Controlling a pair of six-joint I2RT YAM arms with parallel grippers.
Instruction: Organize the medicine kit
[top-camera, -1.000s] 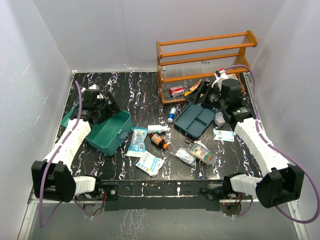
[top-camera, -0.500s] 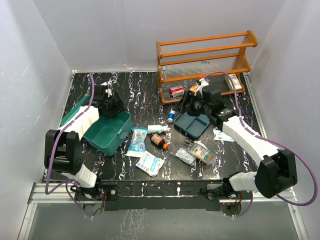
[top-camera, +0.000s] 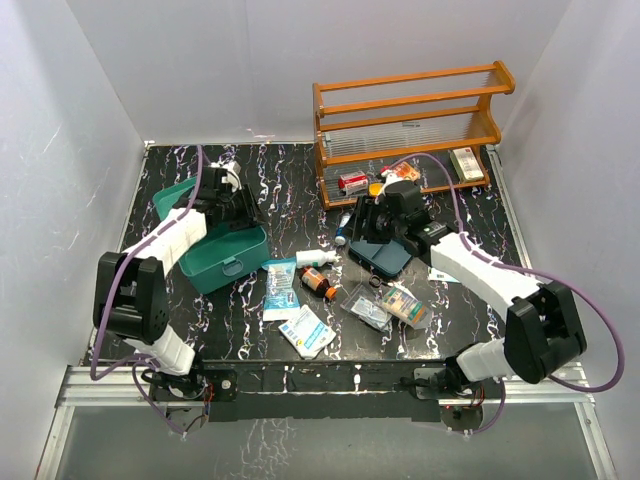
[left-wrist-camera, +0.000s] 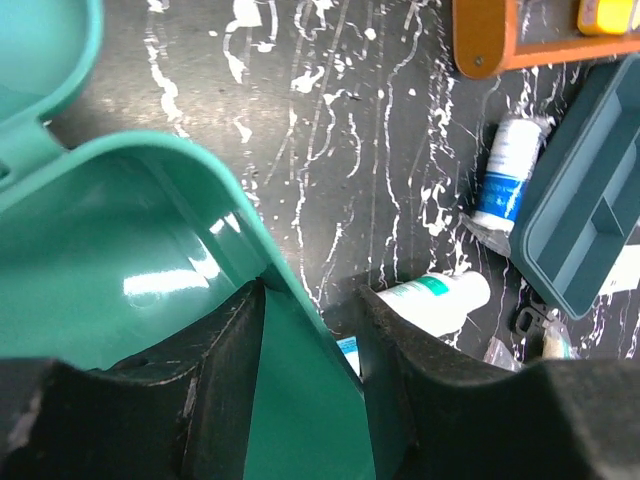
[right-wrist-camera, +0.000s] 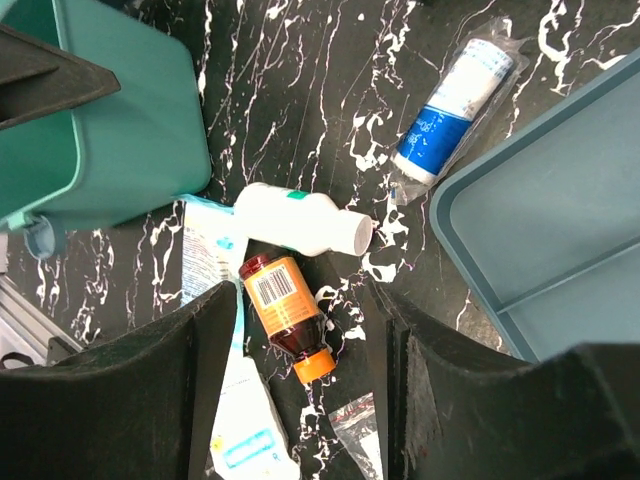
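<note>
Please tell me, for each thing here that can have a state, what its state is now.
medicine kit: open, lid folded back.
left gripper: straddles the kit's wall; whether it grips is unclear.
right gripper: open, empty, above the bottles.
amber bottle: lying down, cap on.
white bottle: lying down.
divided tray: visible part empty.

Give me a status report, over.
Left gripper astride medicine kit wall, grip unclear. Right gripper open above amber bottle. Kit lid open. White bottle lies beside kit.
</note>
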